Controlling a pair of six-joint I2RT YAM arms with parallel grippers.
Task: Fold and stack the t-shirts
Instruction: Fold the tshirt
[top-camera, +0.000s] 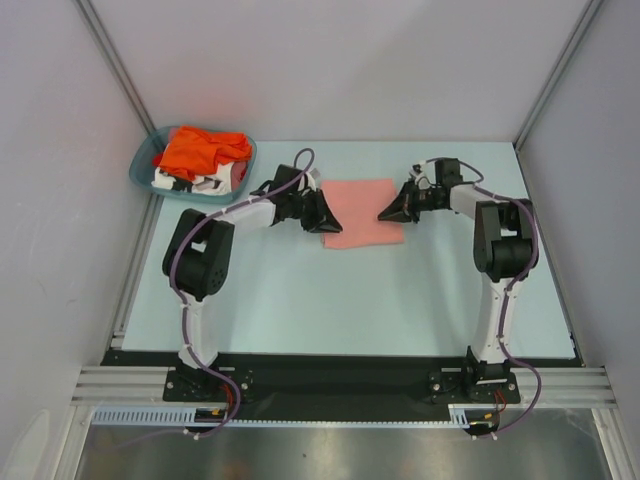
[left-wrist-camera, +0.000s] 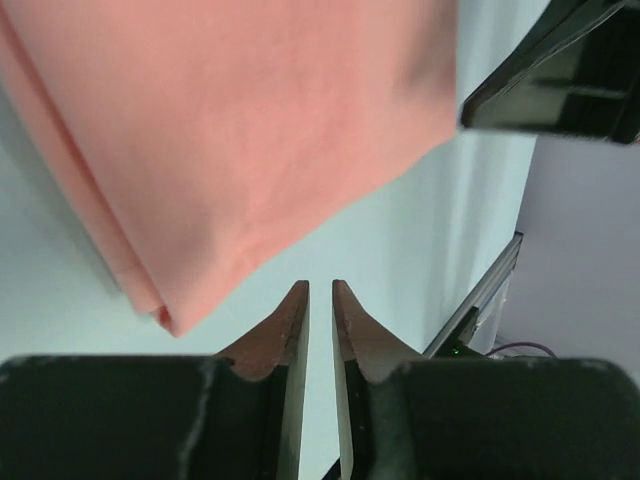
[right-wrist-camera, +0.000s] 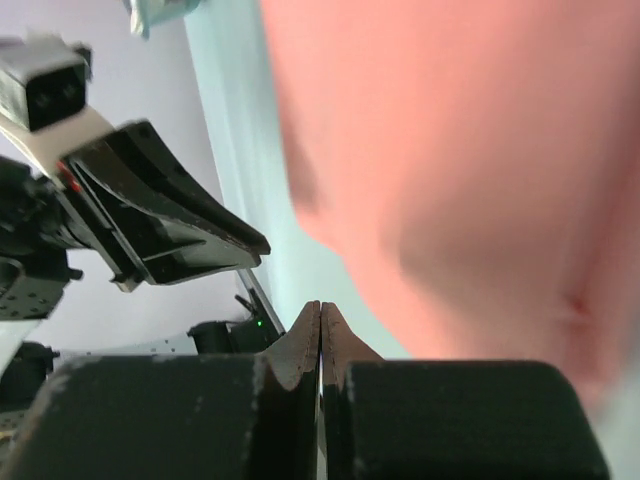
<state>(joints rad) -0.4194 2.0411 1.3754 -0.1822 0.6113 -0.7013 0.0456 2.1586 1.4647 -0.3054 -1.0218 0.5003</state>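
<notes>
A plain salmon-pink t-shirt (top-camera: 362, 212) lies folded into a flat rectangle at the middle of the table. My left gripper (top-camera: 326, 214) hovers at its left edge, jaws a narrow gap apart with only bare table showing between them (left-wrist-camera: 320, 285); the folded corner (left-wrist-camera: 165, 318) lies just left of the tips. My right gripper (top-camera: 384, 213) sits over the shirt's right part, shut on nothing (right-wrist-camera: 320, 305), with the pink cloth (right-wrist-camera: 460, 170) just beyond it. A bright orange t-shirt (top-camera: 200, 150) and a white one with black print (top-camera: 192, 183) lie crumpled in the basket.
The teal plastic basket (top-camera: 137, 170) stands at the table's back left corner, beside the left arm's elbow. The pale table (top-camera: 350, 300) is walled on the left, back and right. Each wrist view shows the other gripper: the right one (left-wrist-camera: 560, 90), the left one (right-wrist-camera: 160, 220).
</notes>
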